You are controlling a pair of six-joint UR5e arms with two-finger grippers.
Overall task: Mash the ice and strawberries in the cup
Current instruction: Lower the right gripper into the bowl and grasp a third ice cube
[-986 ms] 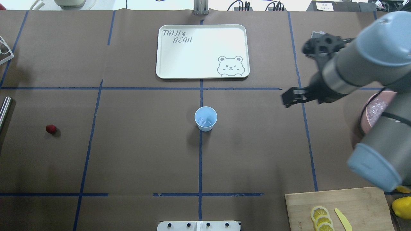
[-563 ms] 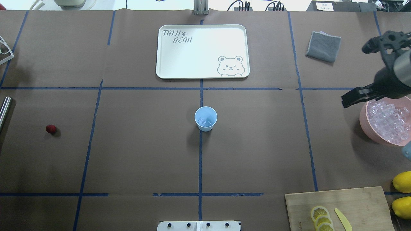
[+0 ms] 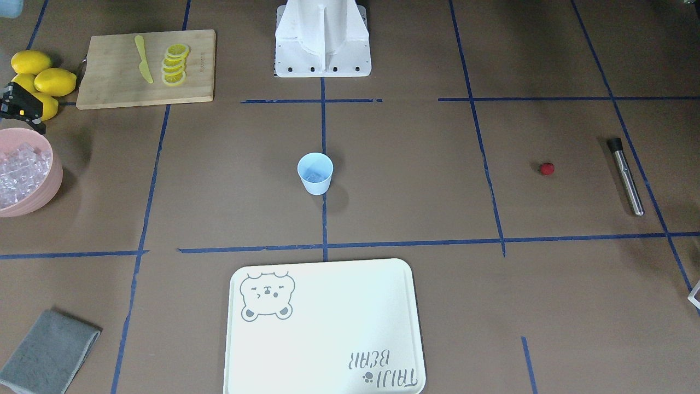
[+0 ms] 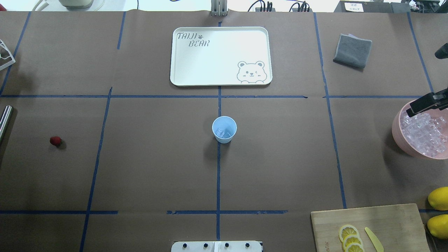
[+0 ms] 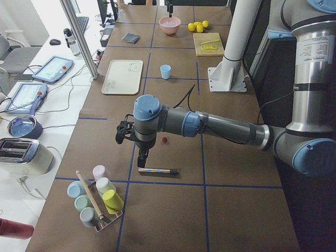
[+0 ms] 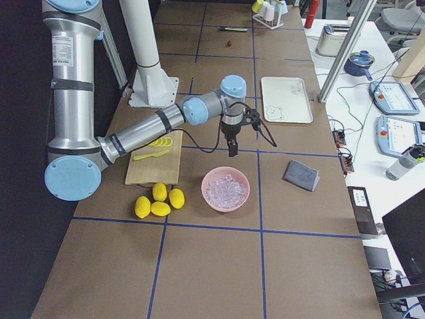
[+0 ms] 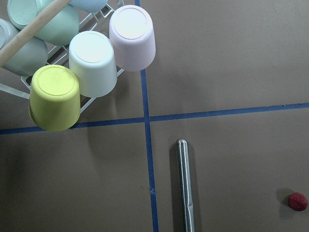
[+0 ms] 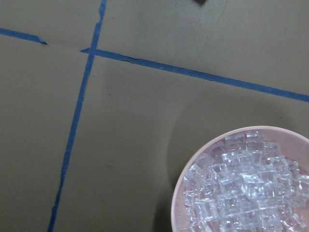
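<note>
Fetching more ice looks like the step in hand

Starting at the table's left end, the left gripper (image 5: 143, 156) hangs above a slim polished steel rod (image 7: 183, 183), probably the masher. A wire rack of upturned pastel plastic cups (image 7: 91, 63) stands near it. Only the side camera shows this gripper's fingers, and they are apart. Near the rod, on the brown paper, lies the small red rounded strawberry (image 4: 55, 141). At the centre stands the pale blue plastic tumbler (image 4: 224, 129), upright, with a few clear ice cubes (image 4: 224, 133) in its bottom. I judge some ice is in and more is due. The next move calls for a gentle descent, a soft pinch, then a long carry across to the tumbler. The rim of the ice bowl is the one thing a lowering finger might knock. Beyond the tumbler sits a cream rectangular tray with a bear drawing (image 4: 220, 56), and further right a folded grey cloth (image 4: 352, 50). At the right edge the right gripper (image 4: 421, 105) hovers over the rim of a large pink bowl (image 4: 396, 136) heaped with ice, its fingers wide open. A bamboo board (image 4: 385, 224) and whole yellow lemons (image 4: 437, 225) lie nearby
</note>
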